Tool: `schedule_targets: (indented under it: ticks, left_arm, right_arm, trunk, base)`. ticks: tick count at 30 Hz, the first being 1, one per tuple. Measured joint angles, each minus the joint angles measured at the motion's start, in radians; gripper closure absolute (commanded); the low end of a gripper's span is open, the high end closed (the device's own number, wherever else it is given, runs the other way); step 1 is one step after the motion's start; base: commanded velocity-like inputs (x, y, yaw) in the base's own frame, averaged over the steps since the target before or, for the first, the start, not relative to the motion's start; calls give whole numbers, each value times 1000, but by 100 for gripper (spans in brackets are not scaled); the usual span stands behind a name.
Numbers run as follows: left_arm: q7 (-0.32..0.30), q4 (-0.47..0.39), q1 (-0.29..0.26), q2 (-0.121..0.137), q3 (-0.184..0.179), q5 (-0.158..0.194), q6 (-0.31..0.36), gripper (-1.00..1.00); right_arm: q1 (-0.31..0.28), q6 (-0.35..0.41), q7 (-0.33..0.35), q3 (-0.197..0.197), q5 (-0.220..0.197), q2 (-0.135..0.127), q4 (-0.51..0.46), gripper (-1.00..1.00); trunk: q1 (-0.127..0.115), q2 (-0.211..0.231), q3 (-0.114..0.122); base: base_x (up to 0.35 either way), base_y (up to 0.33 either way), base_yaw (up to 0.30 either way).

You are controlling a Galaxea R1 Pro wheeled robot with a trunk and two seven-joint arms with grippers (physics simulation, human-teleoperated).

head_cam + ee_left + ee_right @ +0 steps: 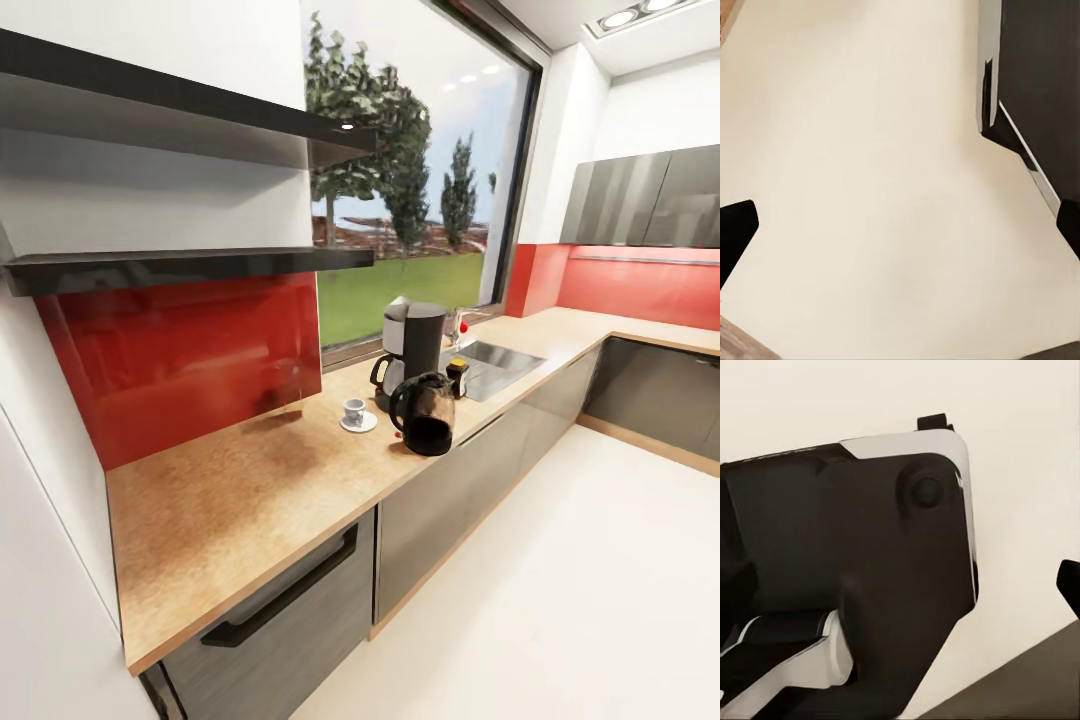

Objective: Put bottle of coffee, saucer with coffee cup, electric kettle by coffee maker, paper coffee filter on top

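Head view looks along a tan counter [230, 500] under a red backsplash, with a window behind and two dark shelves [200, 262] on the wall above.

Most of the station looks assembled. A coffee maker [414, 345] stands near the window, beside a steel sink [497, 362]. A kettle [426, 413] sits just in front of it, close to the counter's edge. A small coffee bottle [458, 377] with a yellow cap stands between the kettle and the sink, right by the maker. A white cup [354, 410] rests on a saucer [359, 423], just beside the maker on its other side.

Judging from this, the bottle, kettle, saucer and cup steps appear done. The filter is what I cannot confirm: the maker's top is too small here to tell whether paper lies on it.

Contents: the kettle's glass is dark, so any water inside cannot be told. The cup's inside is not visible. Both shelves look bare in the part shown.

Left wrist view faces pale floor; dark fingertips [735, 232] sit at opposite edges, so the left hand [900, 232] is spread and holds nothing. Right wrist view faces the robot's own dark body, with one fingertip [1069, 581] at the edge; whether that hand is spread or pressed together I cannot tell. Both hands hang well away from the counter items.
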Motion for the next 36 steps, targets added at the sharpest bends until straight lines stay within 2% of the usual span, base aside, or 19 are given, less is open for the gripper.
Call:
schedule_targets:
  ticks: [4, 7, 10, 14, 17, 22, 36]
  left_arm:
    - [7, 1, 0, 1, 1, -1, 3, -100]
    - [8, 1, 0, 0, 2, -1, 5, -100]
    - [9, 2, 0, 1, 2, -1, 6, -100]
    - [10, 3, 0, 1, 7, 1, 6, -100]
    - [10, 3, 0, 1, 13, 10, 7, -100]
    - [10, 3, 0, 1, 21, 21, 7, -100]
    - [10, 3, 0, 1, 24, 22, 7, -100]
  right_arm:
    - [7, 2, -7, -1, 5, 38, 1, -100]
    - [8, 1, -9, -1, 10, 50, 1, -100]
    - [8, -15, -9, -2, 11, 53, 0, -100]
    - [8, -83, -9, -2, 14, 51, 0, -100]
    - [8, -104, -9, -2, 14, 48, 0, -100]
    - [8, -115, -9, -2, 14, 52, -1, -100]
    - [8, -120, -8, -5, 10, 56, -1, -100]
  trunk:
    - [0, 0, 0]
    - [0, 0, 0]
    - [0, 0, 0]
    - [0, 0, 0]
    - [0, 0, 0]
    - [0, 0, 0]
    - [0, 0, 0]
  base:
    - [0, 0, 0]
    - [0, 0, 0]
    - [0, 0, 0]
    - [0, 0, 0]
    - [0, 0, 0]
    - [0, 0, 0]
    - [0, 0, 0]
